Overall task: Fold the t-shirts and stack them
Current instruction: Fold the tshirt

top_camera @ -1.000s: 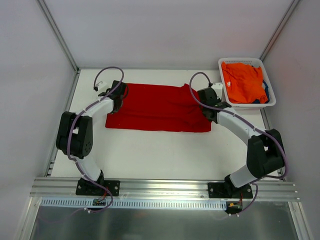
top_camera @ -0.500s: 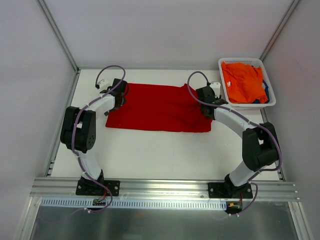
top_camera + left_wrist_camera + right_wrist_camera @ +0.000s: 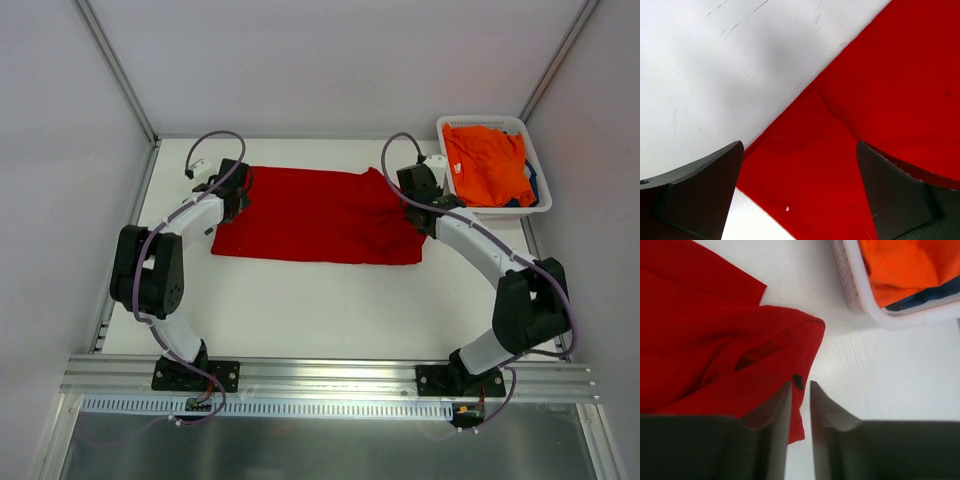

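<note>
A bright red t-shirt point(image 3: 320, 215) lies folded into a long rectangle across the back of the table. My left gripper point(image 3: 232, 190) hovers over its left end, open wide, and the wrist view shows the red cloth point(image 3: 880, 100) flat between the spread jaws of the left gripper point(image 3: 800, 150). At the shirt's right edge, my right gripper point(image 3: 414, 205) has its jaws only a narrow gap apart. In its wrist view the red hem point(image 3: 715, 340) lies on the table under the right gripper point(image 3: 801, 385), not pinched. An orange t-shirt point(image 3: 485, 165) and a dark blue one point(image 3: 530, 180) fill the basket.
The white plastic basket point(image 3: 490, 122) stands at the back right corner, close to my right gripper; its rim point(image 3: 860, 295) shows in the right wrist view with the orange cloth point(image 3: 905, 265) and blue cloth point(image 3: 935, 295). White walls and metal posts enclose the table.
Both grippers have let go of the red shirt. The left one opened wide. The right one opened, narrowed again and shifted up toward the basket. The shirt stays flat.
</note>
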